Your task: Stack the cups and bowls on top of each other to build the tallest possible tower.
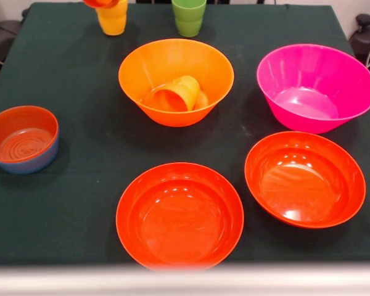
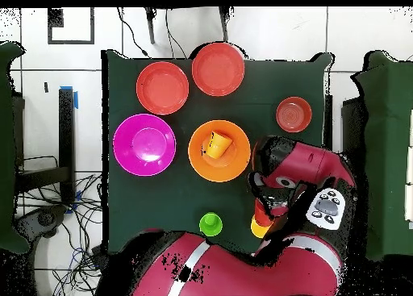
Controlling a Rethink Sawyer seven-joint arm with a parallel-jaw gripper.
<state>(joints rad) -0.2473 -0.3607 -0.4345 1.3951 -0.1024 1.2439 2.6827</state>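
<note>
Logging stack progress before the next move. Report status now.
Tool over the yellow plastic cup at the robot's end; jaws shut. No tower yet: yellow plastic cup on its side inside large orange plastic bowl. Green plastic cup upright, apart.

A yellow cup (image 1: 180, 93) lies tipped inside the large orange bowl (image 1: 176, 65) mid-table; yellow cup (image 1: 112, 20) and green cup (image 1: 189, 16) stand at the far edge.

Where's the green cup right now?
In the front view, the green cup stands upright at the table's far edge, right of the yellow cup and behind the large orange bowl.
</note>
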